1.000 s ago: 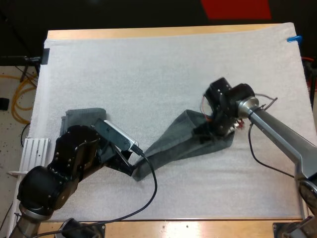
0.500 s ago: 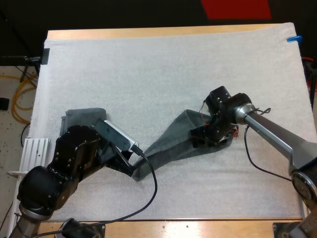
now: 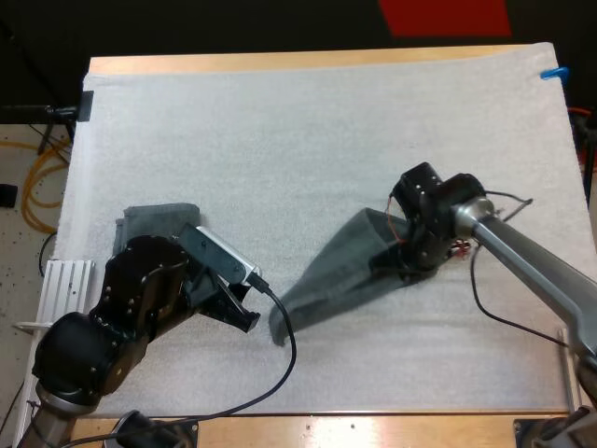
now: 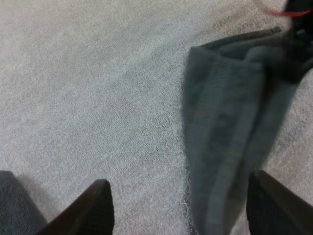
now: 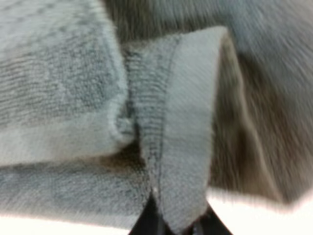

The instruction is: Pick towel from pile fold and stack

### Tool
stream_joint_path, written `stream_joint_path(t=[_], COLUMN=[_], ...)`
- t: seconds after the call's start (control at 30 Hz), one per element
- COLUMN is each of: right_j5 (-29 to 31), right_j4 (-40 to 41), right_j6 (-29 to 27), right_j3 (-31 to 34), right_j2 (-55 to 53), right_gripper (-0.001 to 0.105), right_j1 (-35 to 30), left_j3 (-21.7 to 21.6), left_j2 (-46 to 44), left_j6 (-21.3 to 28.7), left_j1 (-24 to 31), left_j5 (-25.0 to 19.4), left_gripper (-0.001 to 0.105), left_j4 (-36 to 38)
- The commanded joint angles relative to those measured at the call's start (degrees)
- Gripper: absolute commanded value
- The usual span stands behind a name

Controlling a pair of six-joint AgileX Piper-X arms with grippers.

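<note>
Left gripper: mine stands released beside the towel, at its near end.
Right gripper: I see it grasping the towel's other end.
Folded towel: on the mat, near its left edge.

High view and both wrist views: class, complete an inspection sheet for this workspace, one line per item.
Surface: white mat lying flat on wooden table.
Job's things: towel raised at one end, other end on the mat; folded towel at the mat's left.
Clutter: nothing seen.
Grippers: left gripper open, beside the towel's end; right gripper shut on towel.
Cables: orange cable left of the table.
Surroundings: ribbed metal plate at the table's left.
</note>
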Motion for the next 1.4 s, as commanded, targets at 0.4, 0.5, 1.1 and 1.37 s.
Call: stream_joint_path(t=[0.4,0.5,1.1,1.37], right_j5=[-0.89,-0.83,22.86,9.63], right_j4=[17.51,17.37,0.33,-25.25], right_j6=[2.27,4.94,8.29,5.22], right_j3=[8.42,11.82,1.60,-7.91], right_j2=[-12.60,-13.96,-26.54,-25.36], right_gripper=[0.000,0.000,0.000,0.000], right_j1=[14.26,17.99,15.13,1.85], left_j3=[-0.14,-0.14,-0.14,-0.14], left_j2=[2.07,2.07,2.07,2.07], left_j6=[-0.49,-0.49,-0.26,-0.26], left_j1=[0.04,0.04,0.04,0.04], left_j5=[1.42,1.42,1.42,1.42], left_gripper=[0.057,0.057,0.057,0.057], left_j4=[-0.42,-0.53,-0.53,-0.53])
